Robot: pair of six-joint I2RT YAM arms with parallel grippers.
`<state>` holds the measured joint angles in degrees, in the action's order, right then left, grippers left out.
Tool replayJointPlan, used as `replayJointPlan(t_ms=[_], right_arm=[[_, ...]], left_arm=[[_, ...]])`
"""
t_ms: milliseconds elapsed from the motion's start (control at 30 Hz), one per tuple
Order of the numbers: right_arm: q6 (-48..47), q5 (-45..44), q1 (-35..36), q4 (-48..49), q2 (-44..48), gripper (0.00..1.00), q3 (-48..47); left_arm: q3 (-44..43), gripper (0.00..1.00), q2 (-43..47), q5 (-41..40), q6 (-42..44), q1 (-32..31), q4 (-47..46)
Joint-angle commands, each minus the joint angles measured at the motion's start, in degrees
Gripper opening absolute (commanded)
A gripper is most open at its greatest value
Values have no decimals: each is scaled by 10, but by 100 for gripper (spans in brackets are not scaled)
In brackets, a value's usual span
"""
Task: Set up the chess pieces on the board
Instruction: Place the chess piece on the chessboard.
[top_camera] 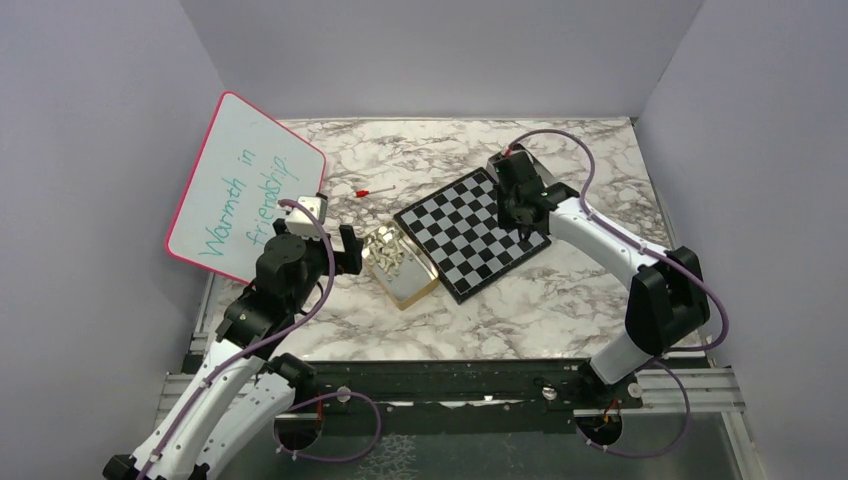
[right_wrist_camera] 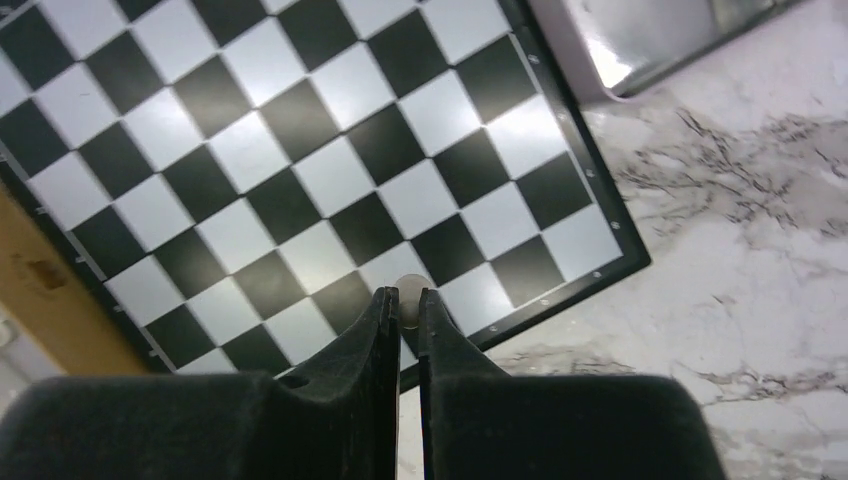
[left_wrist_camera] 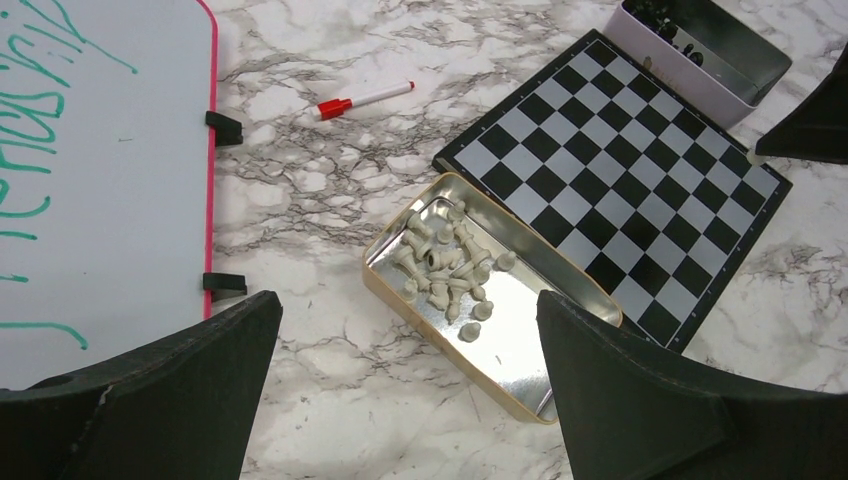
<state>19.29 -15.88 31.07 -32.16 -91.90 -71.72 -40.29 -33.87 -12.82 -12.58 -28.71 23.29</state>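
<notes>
The chequered board (top_camera: pixel 472 233) lies mid-table with no piece standing on its squares; it also shows in the left wrist view (left_wrist_camera: pixel 620 170) and the right wrist view (right_wrist_camera: pixel 300 150). Several pale chess pieces (left_wrist_camera: pixel 445 265) lie in a gold-rimmed tin (left_wrist_camera: pixel 585 290) left of the board. Black pieces (left_wrist_camera: pixel 665 25) sit in a second tin (left_wrist_camera: pixel 725 95) at the board's far side. My right gripper (right_wrist_camera: pixel 403 300) is shut on a pale chess piece (right_wrist_camera: pixel 410 292) above the board's edge squares. My left gripper (left_wrist_camera: pixel 410 320) is open and empty, above the table by the gold tin.
A pink-framed whiteboard (top_camera: pixel 245 185) with green writing leans at the left. A red-capped marker (left_wrist_camera: pixel 362 100) lies on the marble between whiteboard and board. Grey walls enclose the table on three sides.
</notes>
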Motion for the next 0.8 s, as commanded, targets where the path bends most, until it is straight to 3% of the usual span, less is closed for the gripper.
replayJointPlan(t_ms=[0, 400, 767], right_arm=[[-5, 36, -62, 33, 13, 11, 31], [-1, 47, -135, 76, -50, 11, 33], [10, 54, -151, 69, -79, 13, 31]], left_arm=[[5, 99, 7, 7, 11, 1, -14], [6, 99, 5, 7, 12, 1, -14], [5, 99, 6, 4, 15, 1, -14]])
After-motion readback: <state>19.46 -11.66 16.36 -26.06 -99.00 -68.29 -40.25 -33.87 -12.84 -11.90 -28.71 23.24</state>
